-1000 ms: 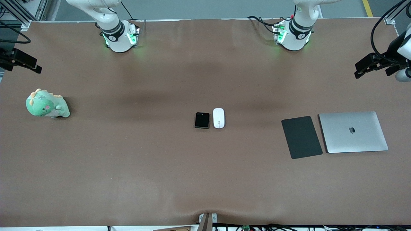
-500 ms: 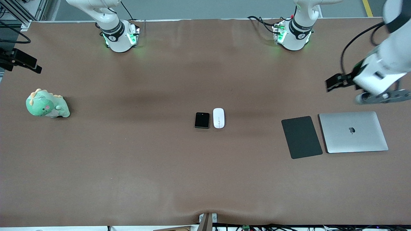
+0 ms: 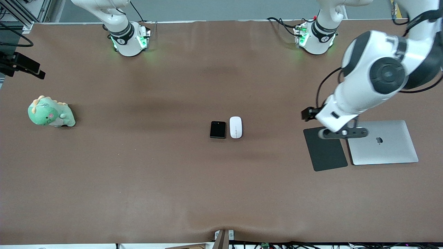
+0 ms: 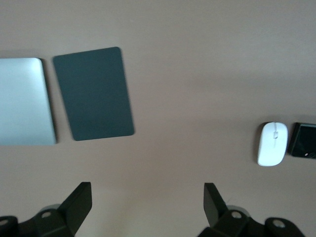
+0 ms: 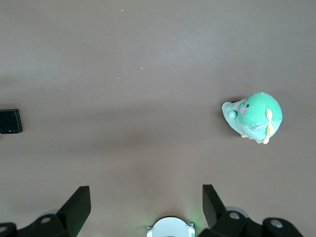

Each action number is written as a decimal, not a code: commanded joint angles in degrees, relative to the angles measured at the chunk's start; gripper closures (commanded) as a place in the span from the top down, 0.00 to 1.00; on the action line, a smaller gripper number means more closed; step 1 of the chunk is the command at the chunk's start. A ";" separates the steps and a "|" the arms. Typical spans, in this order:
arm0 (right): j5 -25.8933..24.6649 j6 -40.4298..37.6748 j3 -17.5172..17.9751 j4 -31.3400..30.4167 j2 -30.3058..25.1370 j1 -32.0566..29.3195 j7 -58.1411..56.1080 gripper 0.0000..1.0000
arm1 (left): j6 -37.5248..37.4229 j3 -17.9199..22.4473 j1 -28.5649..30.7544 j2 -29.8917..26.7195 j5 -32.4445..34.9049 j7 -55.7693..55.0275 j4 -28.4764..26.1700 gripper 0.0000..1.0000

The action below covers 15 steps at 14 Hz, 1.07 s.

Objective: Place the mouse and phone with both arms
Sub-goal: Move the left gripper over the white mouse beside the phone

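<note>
Mouse (image 3: 235, 127) and phone (image 3: 217, 129) lie side by side; toward the left arm's end, my left gripper (image 4: 147, 202) hangs spread and empty, the right gripper (image 5: 146, 203) likewise.

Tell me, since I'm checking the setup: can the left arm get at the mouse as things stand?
Probably yes. The left gripper hangs open over the mat's edge, and only bare table lies between it and the mouse, which sits beside the phone.
</note>
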 commanded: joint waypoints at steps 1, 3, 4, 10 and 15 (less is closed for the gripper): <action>0.43 -0.84 -0.05 1.23 0.41 0.11 -0.15 1.00 | 3.95 -0.26 -4.00 2.59 -0.52 -5.26 -1.16 1.00; 0.43 -0.84 -0.14 1.14 0.41 0.11 -0.15 1.00 | 6.85 -0.17 -5.77 4.88 0.09 -6.68 -1.60 1.00; 0.43 -0.84 -0.05 1.23 0.41 0.11 -0.15 1.00 | 9.12 -0.26 -6.56 5.50 0.10 -6.86 -2.73 1.00; 0.34 -0.84 -0.14 1.14 0.41 0.11 -0.15 1.00 | 22.05 -0.17 -12.89 11.99 0.27 -13.88 -4.24 1.00; 0.43 -0.84 -0.14 1.23 0.41 0.11 -0.15 1.00 | 31.10 0.01 -16.58 18.85 0.27 -14.68 -4.33 1.00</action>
